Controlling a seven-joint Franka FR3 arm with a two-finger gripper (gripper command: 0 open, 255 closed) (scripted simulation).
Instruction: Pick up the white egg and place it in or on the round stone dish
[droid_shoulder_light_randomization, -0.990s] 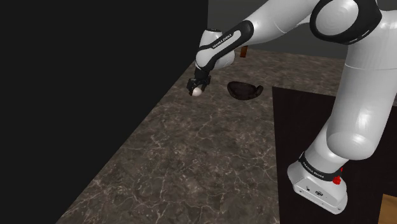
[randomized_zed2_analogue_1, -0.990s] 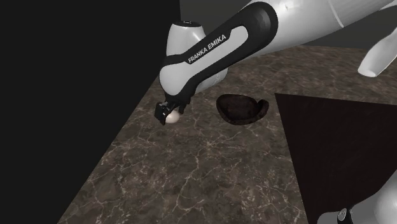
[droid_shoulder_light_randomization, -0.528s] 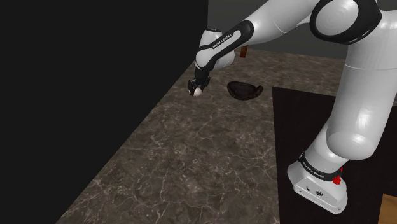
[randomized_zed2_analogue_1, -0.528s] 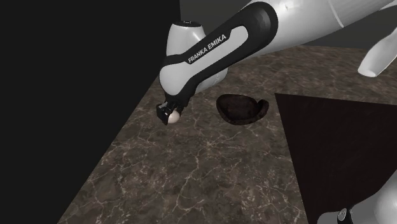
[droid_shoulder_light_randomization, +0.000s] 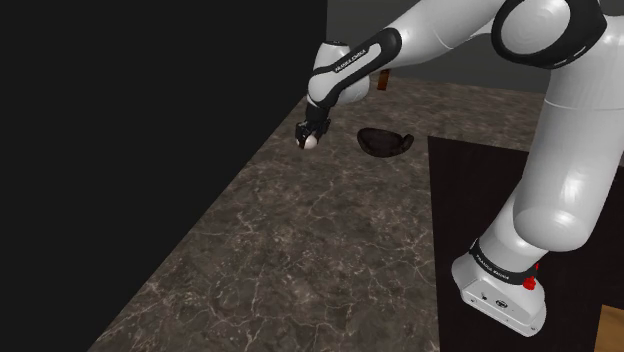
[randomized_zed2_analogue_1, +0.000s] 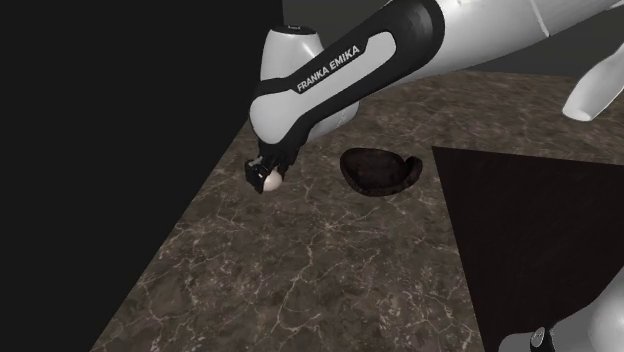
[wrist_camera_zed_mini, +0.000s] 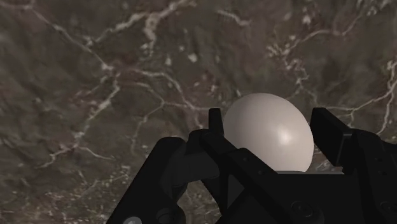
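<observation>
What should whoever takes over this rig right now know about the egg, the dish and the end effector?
The end effector is shut on the white egg.
The egg hangs low over the marbled counter, apart from the dark round dish, on the shoulder view's left of it.
Done: the grasp.
Left: carry the egg over to the dish, lower it in, then release.

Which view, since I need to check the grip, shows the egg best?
The wrist view: the white egg looms large, clasped on both sides by the black pincer. The shoulder and second exterior views show it as a small pale spot at the pincer's tip.
</observation>
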